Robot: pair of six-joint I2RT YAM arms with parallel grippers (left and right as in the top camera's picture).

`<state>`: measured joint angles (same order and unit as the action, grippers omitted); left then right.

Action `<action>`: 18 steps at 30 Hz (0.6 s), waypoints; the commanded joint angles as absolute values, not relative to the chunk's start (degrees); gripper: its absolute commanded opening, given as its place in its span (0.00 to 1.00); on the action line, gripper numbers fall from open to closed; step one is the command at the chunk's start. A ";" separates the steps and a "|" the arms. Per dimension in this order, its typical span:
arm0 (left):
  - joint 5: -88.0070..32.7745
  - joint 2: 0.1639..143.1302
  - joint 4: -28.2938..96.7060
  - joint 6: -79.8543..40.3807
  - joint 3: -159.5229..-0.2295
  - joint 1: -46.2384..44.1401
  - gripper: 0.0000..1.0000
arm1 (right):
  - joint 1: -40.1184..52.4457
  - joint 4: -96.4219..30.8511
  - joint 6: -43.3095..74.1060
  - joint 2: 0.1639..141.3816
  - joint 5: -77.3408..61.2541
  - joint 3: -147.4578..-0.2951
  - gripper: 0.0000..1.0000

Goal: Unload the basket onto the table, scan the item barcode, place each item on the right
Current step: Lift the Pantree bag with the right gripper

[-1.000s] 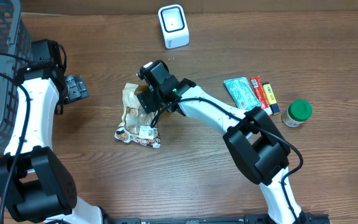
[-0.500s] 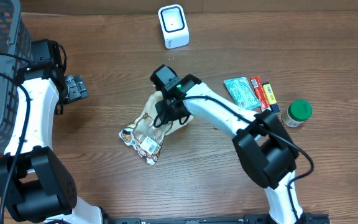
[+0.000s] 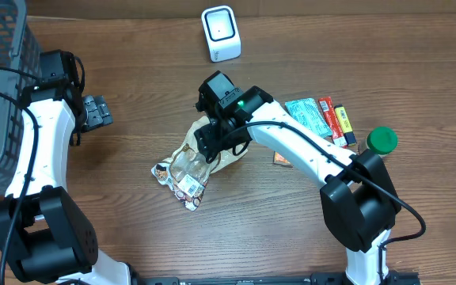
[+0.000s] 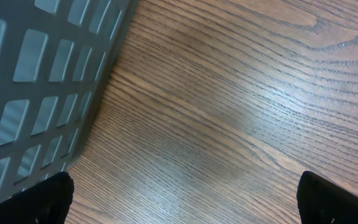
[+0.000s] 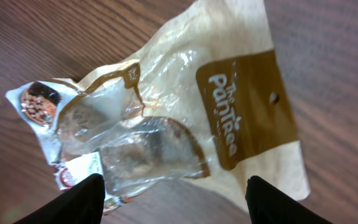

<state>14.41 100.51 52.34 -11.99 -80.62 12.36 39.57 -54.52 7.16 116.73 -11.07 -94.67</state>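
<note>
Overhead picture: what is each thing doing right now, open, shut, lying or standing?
Snack bag: lying on the table, not gripped.
Right gripper: open, over the snack bag.
Left gripper: open, empty, beside the basket.
Scanner: standing upright, apart from the snack bag.
Jar: upright, green lid on.

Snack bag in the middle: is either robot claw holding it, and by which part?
Neither. The right gripper hangs open over the snack bag lying on the table; the left gripper is open beside the basket.
</note>
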 commanded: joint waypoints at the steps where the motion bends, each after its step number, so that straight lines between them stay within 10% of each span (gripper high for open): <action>1: 15.00 99.63 52.23 -11.77 -81.47 11.99 1.00 | 39.62 -52.69 2.44 115.79 -6.85 -93.19 0.73; 12: 15.00 99.63 52.23 -11.77 -81.47 11.99 1.00 | 39.62 -43.77 -0.25 120.49 -11.94 -85.65 0.87; 18: 15.00 99.63 52.23 -11.77 -81.47 11.99 0.99 | 39.59 -43.86 2.20 120.57 -12.14 -85.67 0.71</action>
